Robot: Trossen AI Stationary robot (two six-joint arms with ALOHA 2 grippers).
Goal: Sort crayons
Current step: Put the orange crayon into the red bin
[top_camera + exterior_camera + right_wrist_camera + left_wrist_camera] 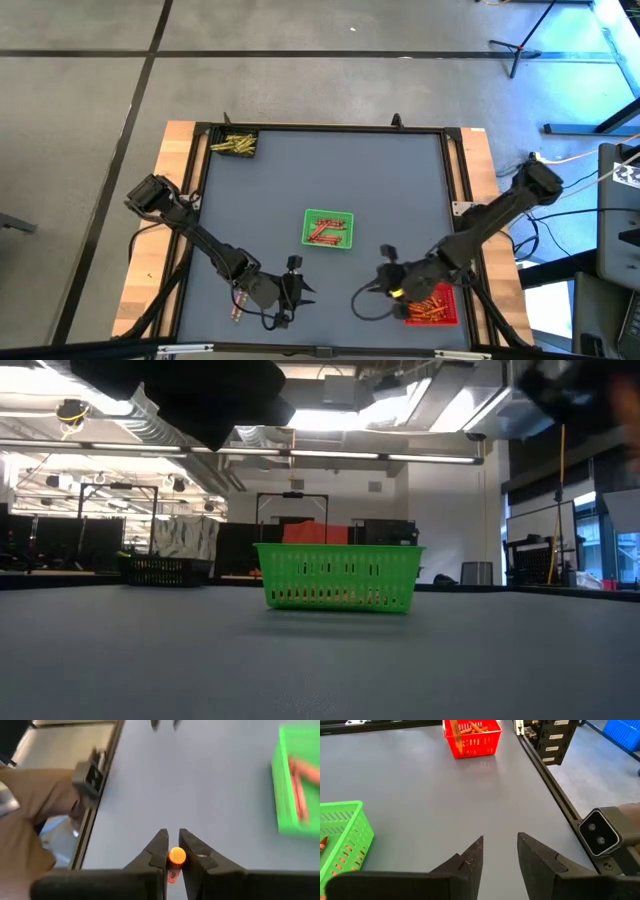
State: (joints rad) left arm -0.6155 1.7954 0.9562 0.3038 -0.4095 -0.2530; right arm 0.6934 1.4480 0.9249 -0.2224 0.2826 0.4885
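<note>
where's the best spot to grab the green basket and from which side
Probably one upright side wall of the green basket, at its rim, coming straight down from above, with the jaws astride the thin mesh wall, one inside and one outside. The top is open, and the crayons lie flat on its floor, below the rim.

Left gripper (298, 290) sits low at the near edge, fingers parted and empty. Right gripper (388, 272), near right, pinches an orange crayon (176, 856).
</note>
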